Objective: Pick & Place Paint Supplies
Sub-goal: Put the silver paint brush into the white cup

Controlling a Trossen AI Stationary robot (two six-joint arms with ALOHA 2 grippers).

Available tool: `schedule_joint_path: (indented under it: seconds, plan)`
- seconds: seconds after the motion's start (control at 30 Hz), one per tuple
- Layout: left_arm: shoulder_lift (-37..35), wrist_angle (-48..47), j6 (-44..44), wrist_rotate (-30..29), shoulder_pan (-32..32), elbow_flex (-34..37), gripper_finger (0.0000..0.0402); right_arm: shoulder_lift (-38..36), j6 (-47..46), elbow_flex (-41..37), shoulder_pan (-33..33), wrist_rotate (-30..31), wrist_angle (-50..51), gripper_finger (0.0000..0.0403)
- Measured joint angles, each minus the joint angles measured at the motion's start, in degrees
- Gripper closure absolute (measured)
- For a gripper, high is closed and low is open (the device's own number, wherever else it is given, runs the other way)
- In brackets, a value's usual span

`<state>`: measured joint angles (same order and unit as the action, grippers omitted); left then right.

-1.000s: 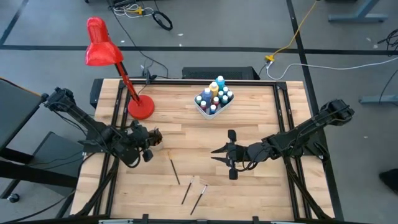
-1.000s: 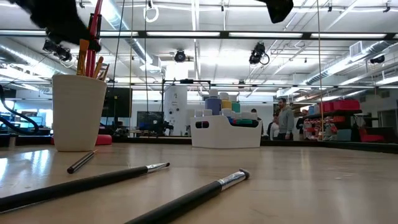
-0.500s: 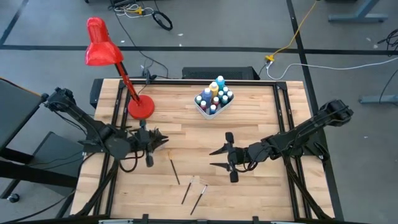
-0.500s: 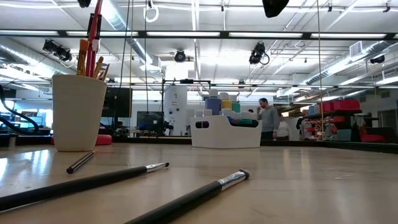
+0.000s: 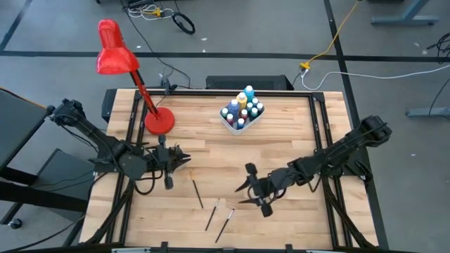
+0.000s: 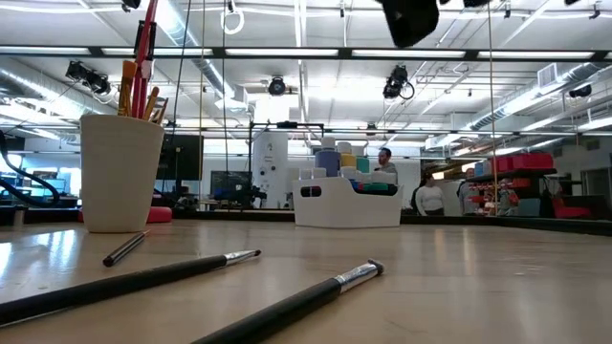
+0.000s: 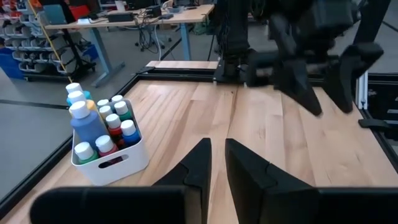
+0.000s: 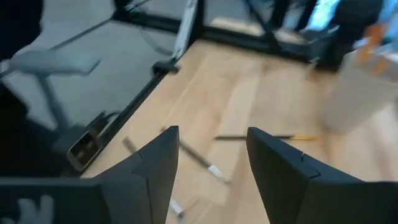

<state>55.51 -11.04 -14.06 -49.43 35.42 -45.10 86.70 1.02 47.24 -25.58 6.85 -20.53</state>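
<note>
Three thin dark-handled paintbrushes lie flat on the wood near the table's near edge (image 5: 197, 193) (image 5: 210, 218) (image 5: 225, 223); the low view shows them close up (image 6: 143, 282) (image 6: 296, 306). More brushes stand in the beige cup (image 6: 120, 172). The paint bottles stand in the white tray (image 5: 241, 112) (image 7: 106, 140) toward the far edge. My right gripper (image 5: 242, 192) (image 8: 211, 162) is open and hangs above the table just right of the lying brushes. My left gripper (image 5: 181, 157) (image 7: 216, 149) is slightly open, level, over the cup's place, fingers pointing to the table's right.
A red desk lamp (image 5: 159, 121) stands on the far left part of the table, its head leaning out past the far edge. Bare wood lies between the tray and the brushes. People walk in the room behind the table (image 6: 430, 196).
My left gripper has risen off the brushes in the cup and tipped from slanting down to level, pointing right. My right gripper has moved toward the near edge, closer to the lying brushes, and has come lower. The brushes and tray have stayed put.
</note>
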Motion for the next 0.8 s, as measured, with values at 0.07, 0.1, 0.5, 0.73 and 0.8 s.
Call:
schedule_joint_path:
  seconds: [0.07, 0.1, 0.5, 0.73, 0.8]
  plan:
    - [0.0, 0.0, 0.0, 0.0, 0.0, 0.0, 0.0345, 2.1, 0.0, 0.0, 0.0, -2.0, -0.1, 0.0213]
    - [0.0, 0.0, 0.0, 0.0, 0.0, 0.0, 0.0345, 3.3, 0.0, 0.0, 0.0, -2.4, -0.2, 0.0213]
    - [0.0, 0.0, 0.2, 0.0, 0.0, 0.0, 0.0345, 18.7, 2.4, 0.0, 1.9, -12.1, -10.0, 0.0224]
    - [0.0, 0.1, 0.2, 0.0, 0.0, 0.0, 0.0345, 23.9, 0.9, 0.0, 3.5, -16.6, -14.1, 0.0237]
    - [0.0, 0.1, 0.2, 0.0, 0.0, 0.0, 0.0345, 25.4, 0.9, 0.0, 3.6, -17.1, -15.5, 0.0238]
